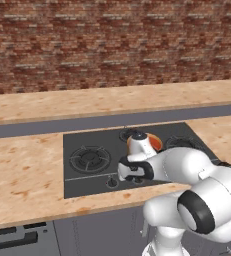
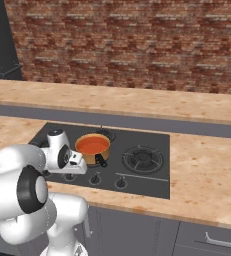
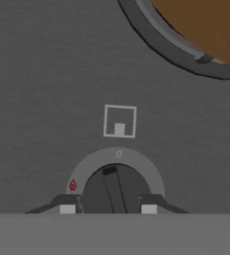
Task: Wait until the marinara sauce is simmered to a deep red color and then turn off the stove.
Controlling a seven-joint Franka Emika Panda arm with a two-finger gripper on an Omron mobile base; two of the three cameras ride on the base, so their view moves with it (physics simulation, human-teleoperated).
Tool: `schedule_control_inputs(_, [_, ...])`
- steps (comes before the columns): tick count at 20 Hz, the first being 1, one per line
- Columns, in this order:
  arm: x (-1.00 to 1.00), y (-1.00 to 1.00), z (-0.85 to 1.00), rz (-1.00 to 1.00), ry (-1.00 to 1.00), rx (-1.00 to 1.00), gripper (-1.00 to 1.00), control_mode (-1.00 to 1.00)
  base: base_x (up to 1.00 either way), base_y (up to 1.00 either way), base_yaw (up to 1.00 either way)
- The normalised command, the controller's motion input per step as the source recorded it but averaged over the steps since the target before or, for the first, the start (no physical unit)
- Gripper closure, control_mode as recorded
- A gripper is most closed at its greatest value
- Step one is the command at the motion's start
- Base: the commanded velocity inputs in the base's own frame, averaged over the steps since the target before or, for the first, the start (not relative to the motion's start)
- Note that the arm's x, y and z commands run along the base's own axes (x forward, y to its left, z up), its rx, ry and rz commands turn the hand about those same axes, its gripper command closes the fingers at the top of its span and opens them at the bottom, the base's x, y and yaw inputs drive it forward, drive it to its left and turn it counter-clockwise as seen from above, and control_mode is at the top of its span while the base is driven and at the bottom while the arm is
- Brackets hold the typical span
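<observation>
Now clamped on a stove knob (image 3: 113, 191): pincer (image 3: 108, 208) narrow, one fingertip (image 3: 67, 205) on each side of the dial, ridge pointing close to the "0" mark above, small flame symbol off to one side. Seen from the right base camera, marinara sauce (image 2: 92, 143) sitting flat and orange-red in a copper saucepan (image 2: 93, 149) on a front burner of the stove (image 2: 152, 180), dark handle aimed toward the knob row. Pincer (image 2: 80, 165) just in front of the pan, near that handle.

Risks, as judged:
- Grip slipping off the smooth round dial during the twist, leaving the burner lit.
- Turning toward the flame symbol instead of the zero.
- Hand crowding the pan handle; a nudge could shift the pan or slop sauce.
- Wrong knob gripped for the pan's burner; cannot confirm which burner it governs.
- Sauce colour possibly not yet deep red; hard to tell.

Surroundings: dark grey cooktop set into a pale wood-grain tabletop (image 1: 22, 170), grey cabinet fronts (image 1: 87, 232) below, red brick wall (image 1: 112, 40) behind.
</observation>
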Motion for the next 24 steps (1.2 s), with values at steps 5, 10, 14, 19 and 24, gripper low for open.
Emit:
schedule_control_inputs(5, [0.00,0.00,-0.15,-0.12,0.00,0.11,1.00,-1.00,0.00,0.00,0.00])
schedule_control_inputs(10, [-0.01,0.00,-0.24,-0.26,0.00,0.10,1.00,-1.00,0.00,0.00,0.00])
schedule_control_inputs(14, [-0.13,-0.03,-0.29,-0.38,0.02,0.06,1.00,-1.00,0.00,0.00,0.00])
schedule_control_inputs(19, [-0.38,-0.07,-0.33,-0.50,0.00,0.05,1.00,-1.00,0.00,0.00,0.00])
schedule_control_inputs(24, [-0.66,-0.13,-0.37,-0.64,0.00,0.10,1.00,-1.00,0.00,0.00,0.00])
